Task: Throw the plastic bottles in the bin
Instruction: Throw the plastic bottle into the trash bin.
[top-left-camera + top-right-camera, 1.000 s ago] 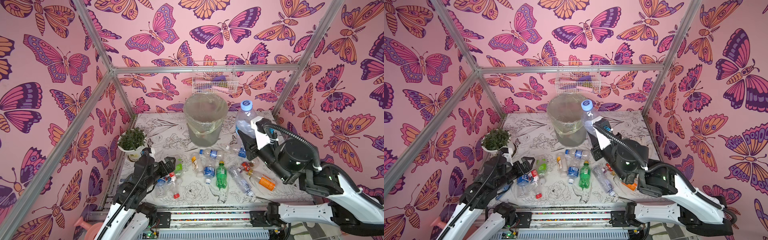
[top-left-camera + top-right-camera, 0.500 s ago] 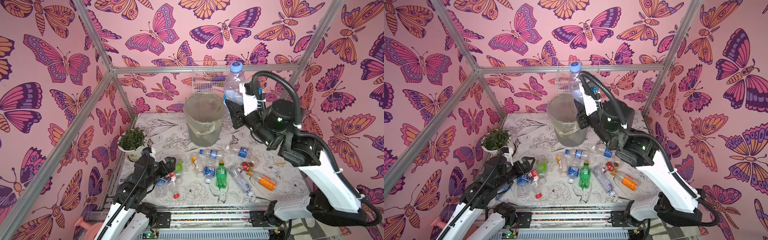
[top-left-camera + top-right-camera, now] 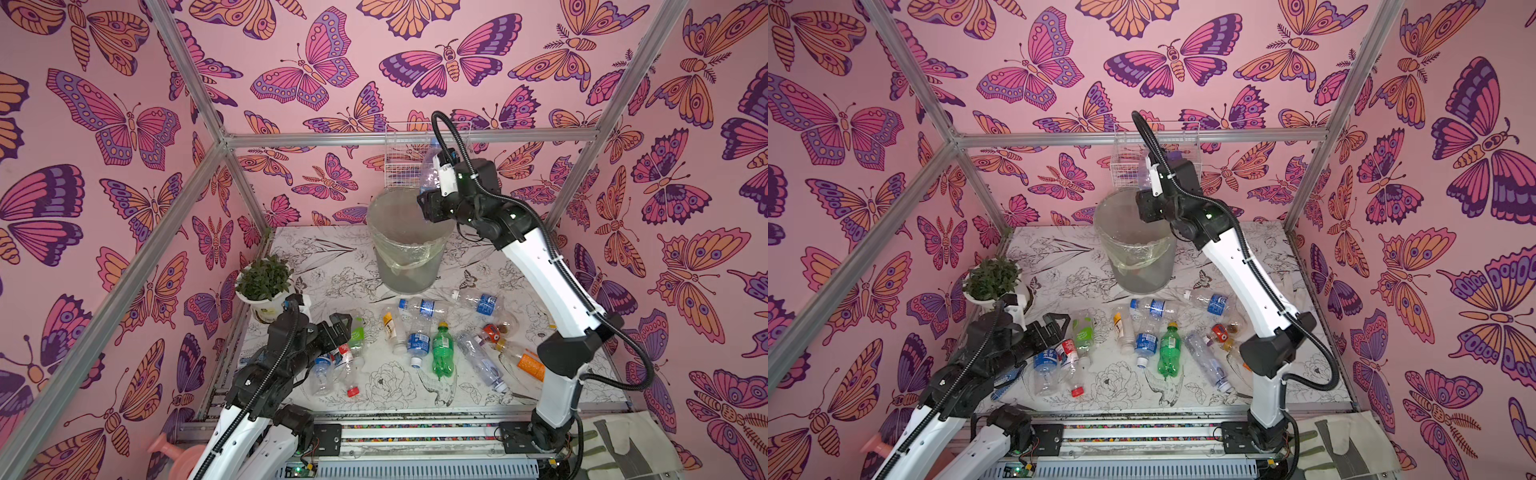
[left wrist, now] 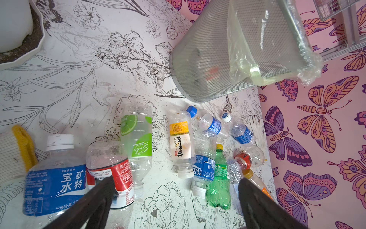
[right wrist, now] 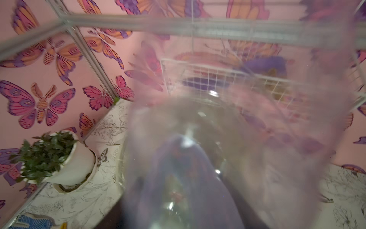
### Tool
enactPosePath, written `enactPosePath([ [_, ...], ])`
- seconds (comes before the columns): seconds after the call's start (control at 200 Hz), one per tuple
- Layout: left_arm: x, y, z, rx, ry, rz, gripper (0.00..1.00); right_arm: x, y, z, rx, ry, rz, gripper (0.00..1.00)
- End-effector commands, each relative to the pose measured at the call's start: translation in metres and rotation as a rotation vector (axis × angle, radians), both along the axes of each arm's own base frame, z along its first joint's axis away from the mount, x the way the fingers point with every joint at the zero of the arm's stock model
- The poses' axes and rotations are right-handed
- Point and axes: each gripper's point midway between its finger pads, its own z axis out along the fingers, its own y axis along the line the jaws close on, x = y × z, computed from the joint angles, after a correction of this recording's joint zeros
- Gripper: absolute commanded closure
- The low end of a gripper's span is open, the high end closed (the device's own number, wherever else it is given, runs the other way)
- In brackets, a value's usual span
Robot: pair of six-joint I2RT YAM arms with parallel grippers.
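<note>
Roughly counted: eleven bottles [image 3: 442,351] lie on the mat [image 3: 345,257], and a twelfth bottle [image 3: 430,168] is above the rim of the bin [image 3: 409,270], at the right gripper [image 3: 431,192]. One bin, back centre. One plant [image 3: 266,278], one basket [image 3: 401,174]. Left gripper [image 4: 176,180] spread wide, empty, low over the near-left bottles. Right gripper: bottle blurred across its wrist view, so I cannot tell whether the jaws clamp it. Mat is white with line-drawn flowers. Walls [image 3: 124,124] pink with butterflies.

Clear btl [image 3: 429,176] above bin [image 3: 409,270] — other btls [image 3: 441,353] flat
</note>
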Motion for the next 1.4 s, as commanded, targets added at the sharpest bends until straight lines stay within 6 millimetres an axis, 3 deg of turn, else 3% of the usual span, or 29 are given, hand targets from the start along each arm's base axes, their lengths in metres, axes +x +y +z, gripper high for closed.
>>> enactPosePath([
  [0.0,-0.001,0.002,0.013,0.002,-0.041,-0.003,0.01,-0.027,-0.008,0.026,0.03,0.011,0.025,0.01],
  [0.165,0.0,0.001,0.015,0.003,-0.043,-0.007,0.01,-0.05,-0.013,0.063,0.067,-0.087,0.069,0.01],
  [0.275,0.001,0.001,0.015,0.007,-0.041,-0.006,0.01,-0.061,-0.021,0.078,0.074,-0.125,0.065,0.01],
  [0.571,-0.001,0.0,0.014,0.004,-0.038,-0.018,0.01,-0.082,-0.048,0.076,0.061,-0.151,0.015,0.01],
  [0.601,-0.001,-0.001,0.013,0.004,-0.037,-0.02,0.01,-0.08,-0.049,0.068,0.047,-0.138,0.005,0.01],
  [0.631,-0.001,-0.001,0.012,0.004,-0.034,-0.022,0.01,-0.091,-0.059,0.078,0.06,-0.162,-0.007,0.01],
  [1.006,0.0,-0.01,0.007,0.012,-0.01,-0.066,0.01,-0.114,-0.116,0.037,0.02,-0.114,-0.161,0.01],
  [1.397,0.004,-0.031,-0.018,0.057,0.077,-0.129,0.01,-0.127,-0.15,-0.047,0.013,0.077,-0.255,0.01],
])
